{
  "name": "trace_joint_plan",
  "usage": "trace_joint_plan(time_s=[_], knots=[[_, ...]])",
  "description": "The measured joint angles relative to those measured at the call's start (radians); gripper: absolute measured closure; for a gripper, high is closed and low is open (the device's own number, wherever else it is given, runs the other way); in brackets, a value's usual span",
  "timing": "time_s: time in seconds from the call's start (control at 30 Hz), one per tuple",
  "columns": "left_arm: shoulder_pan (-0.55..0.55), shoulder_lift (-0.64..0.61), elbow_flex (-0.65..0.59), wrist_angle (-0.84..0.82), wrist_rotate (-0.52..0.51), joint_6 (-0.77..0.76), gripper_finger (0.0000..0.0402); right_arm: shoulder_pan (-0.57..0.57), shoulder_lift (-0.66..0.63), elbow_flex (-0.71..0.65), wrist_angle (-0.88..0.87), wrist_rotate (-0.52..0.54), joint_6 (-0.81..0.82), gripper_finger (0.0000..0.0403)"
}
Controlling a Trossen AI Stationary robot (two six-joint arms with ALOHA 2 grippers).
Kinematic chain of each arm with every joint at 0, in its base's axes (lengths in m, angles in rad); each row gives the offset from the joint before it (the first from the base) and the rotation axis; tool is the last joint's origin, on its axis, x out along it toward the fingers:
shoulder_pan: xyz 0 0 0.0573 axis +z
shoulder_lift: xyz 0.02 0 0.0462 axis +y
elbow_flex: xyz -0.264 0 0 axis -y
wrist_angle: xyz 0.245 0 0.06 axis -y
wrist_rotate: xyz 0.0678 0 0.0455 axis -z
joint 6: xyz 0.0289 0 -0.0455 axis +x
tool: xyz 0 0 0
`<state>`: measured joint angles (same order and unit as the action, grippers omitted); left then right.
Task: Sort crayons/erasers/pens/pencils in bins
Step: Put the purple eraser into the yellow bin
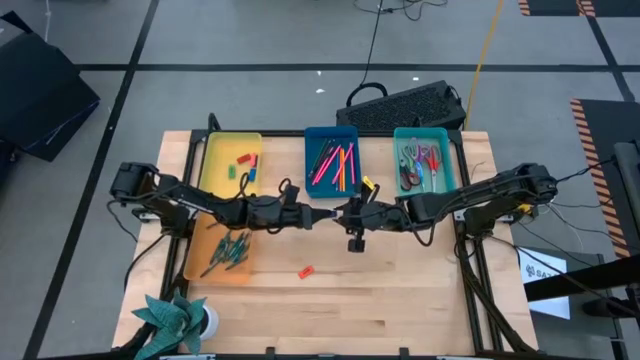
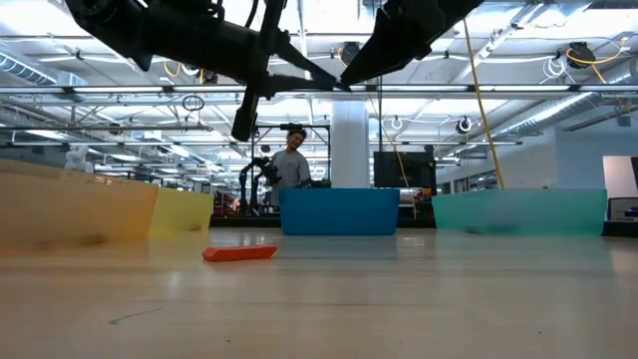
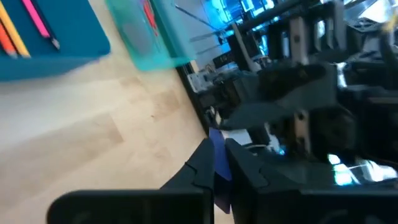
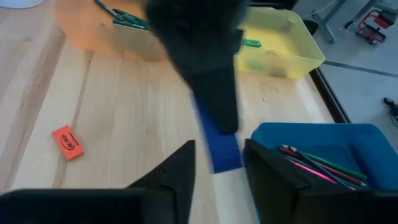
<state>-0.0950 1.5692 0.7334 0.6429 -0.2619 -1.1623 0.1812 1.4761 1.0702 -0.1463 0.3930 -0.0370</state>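
Above the table's middle my two grippers meet tip to tip. My left gripper (image 1: 328,215) is shut on a blue eraser (image 4: 219,149). My right gripper (image 4: 217,158) is open, one finger on either side of that eraser's free end, with narrow gaps showing. A red eraser (image 1: 306,271) lies flat on the wood nearer the front. At the back stand the yellow bin (image 1: 212,165) with erasers, the blue bin (image 1: 312,160) with pencils and the teal bin (image 1: 448,160). The orange bin (image 1: 200,262) sits front left with green crayons. My left gripper pinches one end of the blue eraser (image 3: 219,155) between its two fingers. The fingers come in about level from the table's left. The eraser is lifted clear of the table and sticks out past the fingertips toward my right gripper.
A black case with a handle lies beyond the bins, past the table's far edge. A green paper plant in a white cup (image 1: 178,320) stands at the front left corner. Bare wood stretches across the front middle and right around the red eraser.
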Motion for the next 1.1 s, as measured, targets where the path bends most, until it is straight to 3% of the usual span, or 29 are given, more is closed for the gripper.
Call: trace_joint_plan(time_s=[0.17, 0.3, 0.4, 0.57, 0.67, 0.83, 1.1], knots=[[0.066, -0.066, 0.000, -0.156, 0.007, 0.070, 0.0384, 0.029, -0.001, 0.000, -0.007, 0.003, 0.003, 0.0218], [0.144, -0.226, -0.001, -0.501, -0.050, 0.193, 0.0384, 0.065, -0.001, 0.000, -0.045, 0.007, 0.037, 0.0191], [0.203, -0.385, 0.000, -0.777, -0.189, 0.271, 0.0384, 0.093, -0.001, 0.000, -0.096, 0.007, 0.101, 0.0187], [0.276, -0.546, -0.011, -1.119, -0.534, 0.315, 0.0384, 0.126, -0.001, 0.000, -0.164, 0.006, 0.226, 0.0192], [0.320, -0.555, -0.049, -1.190, -0.631, 0.297, 0.0384, 0.145, -0.001, 0.000, -0.181, 0.005, 0.270, 0.0194], [0.399, -0.473, -0.147, -1.172, -0.651, 0.257, 0.0384, 0.170, -0.001, 0.000, -0.182, 0.002, 0.324, 0.0194], [0.598, -0.292, -0.199, -1.161, -0.544, 0.114, 0.0364, 0.204, -0.001, 0.000, -0.188, -0.001, 0.414, 0.0195]])
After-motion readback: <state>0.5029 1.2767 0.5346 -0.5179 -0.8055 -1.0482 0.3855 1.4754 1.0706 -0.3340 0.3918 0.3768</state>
